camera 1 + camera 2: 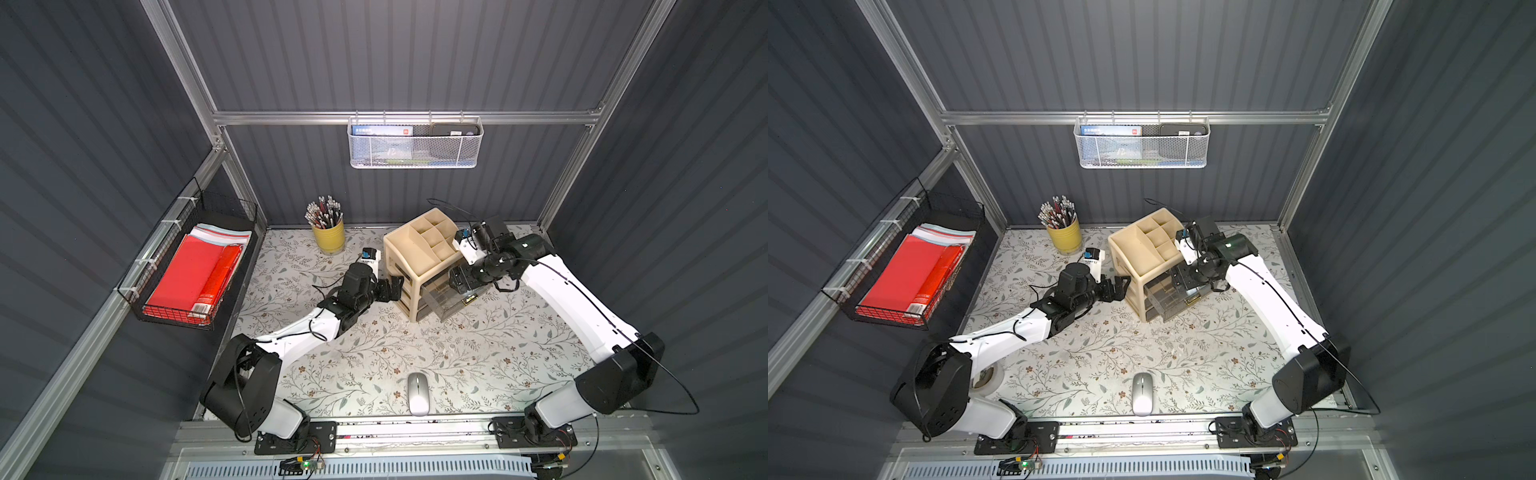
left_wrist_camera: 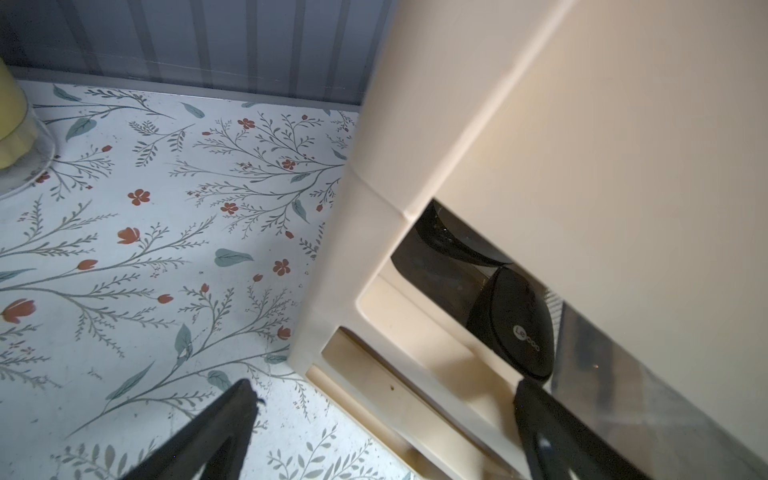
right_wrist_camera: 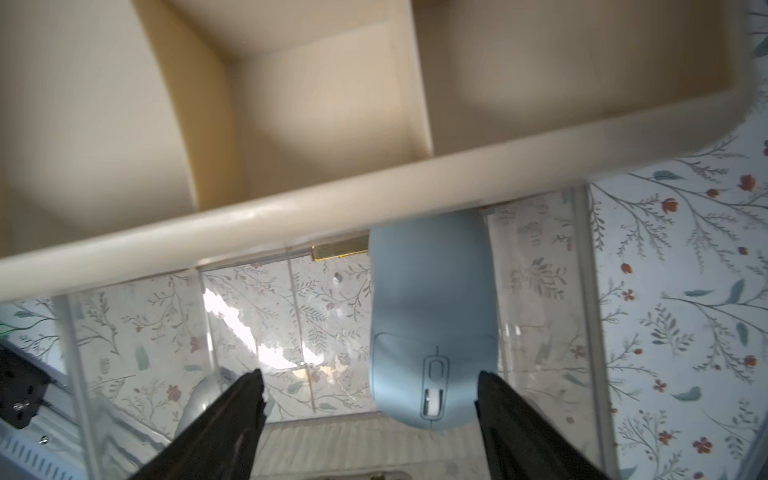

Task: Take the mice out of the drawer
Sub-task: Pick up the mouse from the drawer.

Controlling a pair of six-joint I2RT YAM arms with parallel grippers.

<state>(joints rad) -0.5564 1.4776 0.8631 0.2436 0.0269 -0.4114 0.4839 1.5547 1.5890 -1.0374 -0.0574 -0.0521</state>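
A beige desk organizer (image 1: pixel 419 249) stands at the back of the table, its clear drawer (image 1: pixel 449 303) pulled out toward the front. In the right wrist view a pale blue mouse (image 3: pixel 432 324) lies in that drawer (image 3: pixel 249 316). My right gripper (image 3: pixel 370 395) hangs open over it, one fingertip beside the mouse and the other well apart. Through the organizer's side opening, two dark mice show, one with a white logo (image 2: pixel 515 328) and one behind it (image 2: pixel 457 241). My left gripper (image 2: pixel 382 415) is open at the organizer's left corner, holding nothing. A silver mouse (image 1: pixel 418 393) lies near the table's front edge.
A yellow cup of pencils (image 1: pixel 328 235) stands left of the organizer. A black wire basket with red folders (image 1: pixel 195 270) hangs on the left wall, and a white mesh basket (image 1: pixel 415 143) on the back wall. A tape roll (image 1: pixel 986 378) lies by the left arm's base.
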